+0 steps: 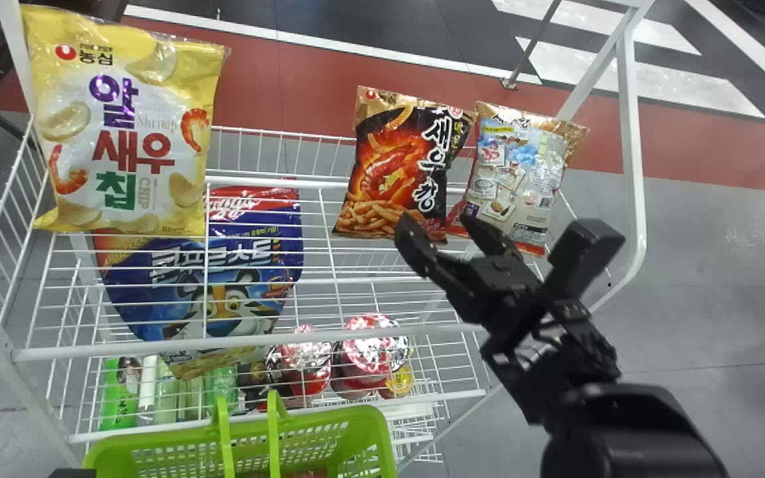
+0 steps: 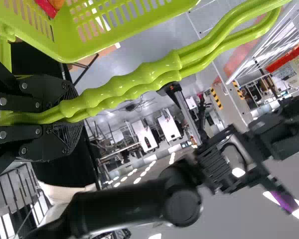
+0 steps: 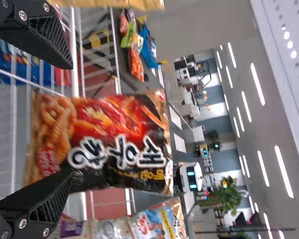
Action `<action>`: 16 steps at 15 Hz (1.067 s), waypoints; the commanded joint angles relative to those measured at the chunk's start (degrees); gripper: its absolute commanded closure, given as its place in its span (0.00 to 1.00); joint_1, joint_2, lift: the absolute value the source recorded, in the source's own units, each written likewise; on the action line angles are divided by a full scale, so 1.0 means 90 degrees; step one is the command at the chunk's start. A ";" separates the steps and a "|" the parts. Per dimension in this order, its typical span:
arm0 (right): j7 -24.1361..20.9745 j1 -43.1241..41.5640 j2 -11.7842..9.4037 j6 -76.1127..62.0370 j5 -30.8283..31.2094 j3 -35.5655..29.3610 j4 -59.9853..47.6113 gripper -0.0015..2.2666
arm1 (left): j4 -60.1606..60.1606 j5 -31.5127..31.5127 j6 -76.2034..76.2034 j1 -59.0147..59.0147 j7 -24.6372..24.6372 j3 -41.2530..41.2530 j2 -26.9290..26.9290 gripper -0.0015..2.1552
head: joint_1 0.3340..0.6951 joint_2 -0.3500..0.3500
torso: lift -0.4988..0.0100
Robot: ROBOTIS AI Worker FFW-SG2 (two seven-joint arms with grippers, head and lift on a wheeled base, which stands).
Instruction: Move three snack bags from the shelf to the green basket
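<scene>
Snack bags: on the shelf's upper level, a black-and-red foil bag (image 1: 386, 174), a pale, many-coloured bag (image 1: 522, 174) overlapping its side, and a big yellow plastic bag (image 1: 123, 133) well apart from both.
Right gripper (image 3: 70, 119): fingers spread wide, nothing between the pads; it is lined up with the black-and-red bag, which lies just beyond.
Left gripper (image 2: 72, 117): closed around the bumpy green plastic handles (image 2: 124, 89) of the slotted lime-green basket (image 1: 362, 425).
Fingers' risk: a small sideways error could drive one finger into the pale bag, tipping it or catching both bags at once.
Foil's risk: slick, puffed film may slide out if only its edge is pinched.
Wire's risk: a low approach could snag the white wire shelf (image 1: 137, 348); lifting too little could drag the bag on its rim.
Count: three upright snack bags, one blue bag with a tiger (image 1: 256, 239) lower down, one basket, two handles, two grippers; something red (image 2: 49, 6) in the basket, number unclear.
</scene>
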 commanded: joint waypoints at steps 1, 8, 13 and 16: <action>-0.0110 -0.0583 0.0000 -0.0269 0.0267 0.0158 0.0557 0.03 | -0.0011 0.0010 0.0008 0.0001 0.0009 -0.0001 0.0012 0.73 | 1.00 0.00 | 0.89; -0.0100 -0.1345 -0.0010 0.0161 0.0951 0.0412 0.1211 0.60 | -0.0030 0.0010 -0.0011 -0.0019 0.0028 -0.0030 0.0051 0.73 | 1.00 0.00 | 0.89; -0.0002 -0.1042 -0.0039 0.0161 0.1010 0.0382 0.0957 0.98 | -0.0030 0.0020 0.0008 -0.0038 0.0019 -0.0040 0.0080 0.73 | 1.00 0.00 | 0.89; 0.0164 -0.0466 -0.0049 0.0337 0.0697 0.0158 -0.0029 0.98 | -0.0030 0.0020 -0.0011 -0.0009 0.0009 -0.0040 0.0080 0.73 | 1.00 0.00 | 0.89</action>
